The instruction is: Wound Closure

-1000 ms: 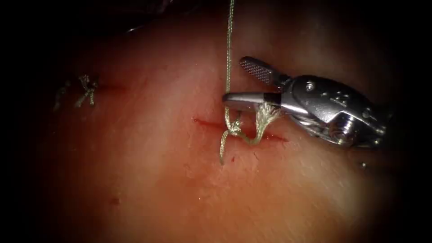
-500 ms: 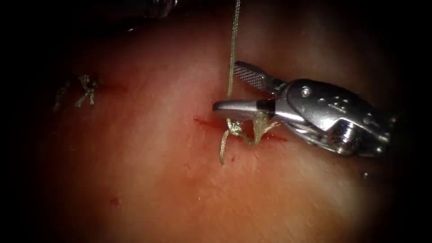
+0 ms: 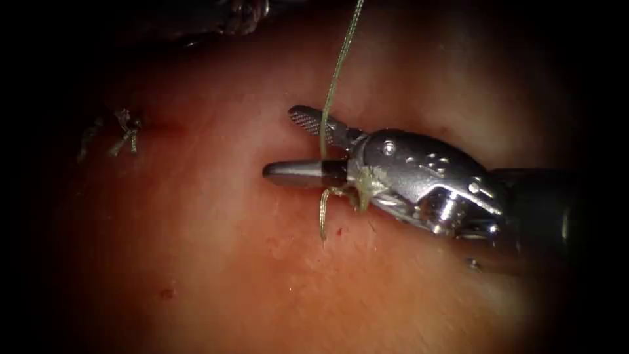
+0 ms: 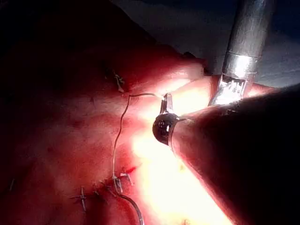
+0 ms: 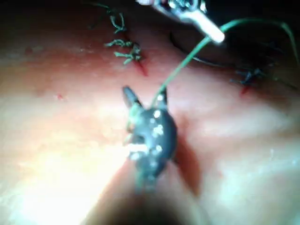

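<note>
My right tool (image 3: 282,144) comes in from the right with its jaws open, one on each side of the taut thread (image 3: 335,78), just above the knot (image 3: 335,191) on the cut. They hold nothing. A short thread tail (image 3: 322,223) hangs below the knot. The strand runs up to my left tool (image 5: 206,21), which is shut on the thread (image 5: 187,58). In the right wrist view the right tool (image 5: 144,93) is open around that strand. A thin curved grey piece (image 4: 135,208), possibly the needle, lies on the tissue by the stitches, held by neither tool.
An earlier tied stitch (image 3: 124,131) with cut ends sits on the left part of the cut. Small spots of red fluid (image 3: 167,293) mark the tissue (image 3: 216,275) below it. Several finished stitches (image 4: 82,199) show in the left wrist view.
My right tool has moved left and a little down, so its open jaws now reach past the strand and cover the cut. The strand's upper end has leaned to the right.
</note>
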{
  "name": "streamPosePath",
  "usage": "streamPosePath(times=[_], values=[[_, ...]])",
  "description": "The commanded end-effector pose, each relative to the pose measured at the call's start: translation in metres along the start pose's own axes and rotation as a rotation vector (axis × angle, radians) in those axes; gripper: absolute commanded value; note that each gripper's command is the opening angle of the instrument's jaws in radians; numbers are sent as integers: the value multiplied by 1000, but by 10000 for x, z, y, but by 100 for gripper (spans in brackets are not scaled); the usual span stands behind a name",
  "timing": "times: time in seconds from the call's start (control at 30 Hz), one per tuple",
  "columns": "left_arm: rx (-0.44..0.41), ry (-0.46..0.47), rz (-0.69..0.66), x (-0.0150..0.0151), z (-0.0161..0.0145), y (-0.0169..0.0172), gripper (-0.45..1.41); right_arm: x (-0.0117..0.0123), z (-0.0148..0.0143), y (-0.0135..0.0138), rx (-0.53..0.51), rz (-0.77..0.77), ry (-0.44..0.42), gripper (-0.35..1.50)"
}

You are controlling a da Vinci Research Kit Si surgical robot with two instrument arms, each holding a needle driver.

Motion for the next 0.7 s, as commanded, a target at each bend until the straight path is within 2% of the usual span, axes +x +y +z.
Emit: streamPosePath(times=[0.03, 0.33, 0.7], values=[[-5, 0, 3, 1, 6, -4, -45, -2, 12, 2, -1, -2, 1, 146], [-22, -4, 6, 1, 10, 9, -45, -9, 15, 13, -8, -1, 0, 146], [-38, -6, 11, 2, 17, 25, -45, -3, 25, 13, -14, 2, 1, 146]])
